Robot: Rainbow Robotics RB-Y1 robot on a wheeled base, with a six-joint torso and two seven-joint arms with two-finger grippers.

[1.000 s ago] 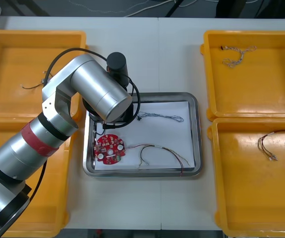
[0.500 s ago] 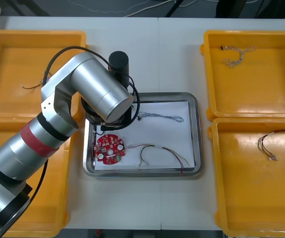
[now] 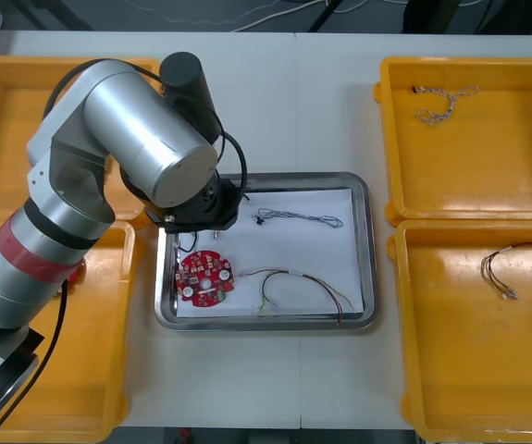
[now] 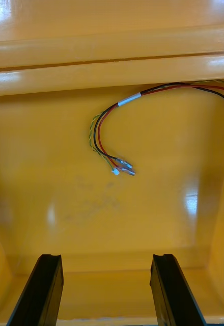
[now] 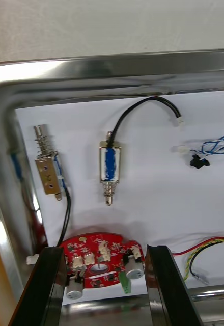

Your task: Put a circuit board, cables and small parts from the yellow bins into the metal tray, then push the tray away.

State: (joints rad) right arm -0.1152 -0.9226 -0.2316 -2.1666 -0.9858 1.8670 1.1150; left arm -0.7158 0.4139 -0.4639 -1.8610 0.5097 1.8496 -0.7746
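Note:
The metal tray [image 3: 369, 242], white inside, lies at the table's centre. In it are a round red circuit board [image 3: 205, 278], a twisted blue and white cable [image 3: 304, 219] and a red and yellow cable [image 3: 304, 285]. My left arm's wrist [image 3: 201, 209] hangs over the tray's left part. In the left wrist view my left gripper [image 5: 104, 249] stands open above the circuit board [image 5: 99, 262], with two small metal parts [image 5: 110, 165] on the white just beyond. My right gripper [image 4: 106, 257] is open over the near right bin, short of a red, yellow and black cable [image 4: 104, 135].
Yellow bins flank the tray. The far left bin [image 3: 25, 69] holds a thin cable [image 3: 57, 162]. A twisted cable [image 3: 446, 102] lies in the far right bin [image 3: 395, 139], and another cable [image 3: 501, 273] in the near right bin [image 3: 414, 351]. Bare table lies beyond the tray.
My left arm has swung back and to the left, its wrist drawing away from the tray's middle toward its left rim. The tray's contents and the right arm have not moved.

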